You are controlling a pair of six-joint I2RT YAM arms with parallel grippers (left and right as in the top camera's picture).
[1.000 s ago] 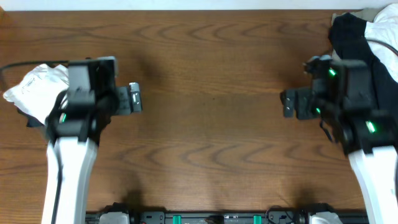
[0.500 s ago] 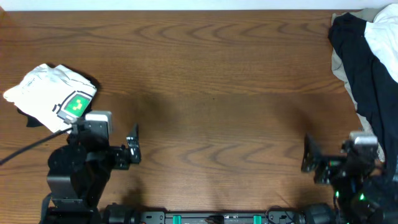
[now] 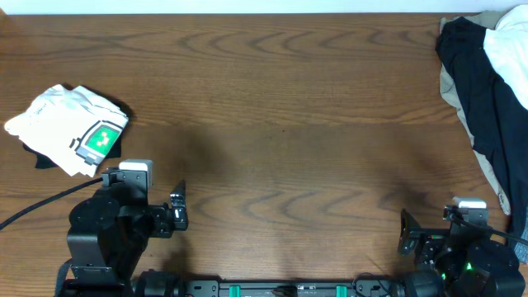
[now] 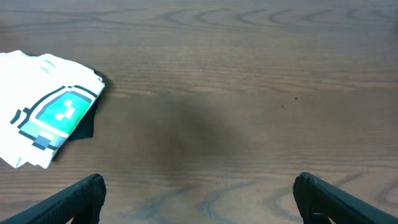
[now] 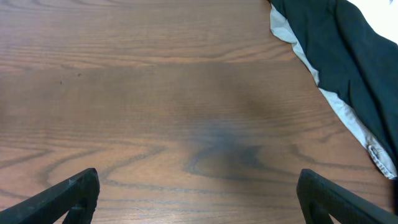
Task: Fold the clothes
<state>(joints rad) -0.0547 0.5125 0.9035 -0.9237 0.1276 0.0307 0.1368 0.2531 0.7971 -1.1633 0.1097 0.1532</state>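
The white T-shirt (image 3: pixel 70 129) lies folded in a bundle at the table's left, its green-and-white square print facing up. It also shows in the left wrist view (image 4: pixel 46 118) at the left edge. My left gripper (image 3: pixel 178 209) is open and empty near the front edge, below and to the right of the shirt; its fingertips frame bare wood in the left wrist view (image 4: pixel 199 199). My right gripper (image 3: pixel 405 231) is open and empty at the front right, over bare wood in the right wrist view (image 5: pixel 199 196).
A large black garment heaped with pale cloth (image 3: pixel 487 91) fills the back right corner and shows in the right wrist view (image 5: pixel 339 59). A small black cloth edge (image 3: pixel 45 161) peeks from under the T-shirt. The wooden table (image 3: pixel 280 124) spans the view.
Both arms have pulled back from the table's middle to the front edge. The T-shirt, covered by the left arm before, now lies uncovered at the left.
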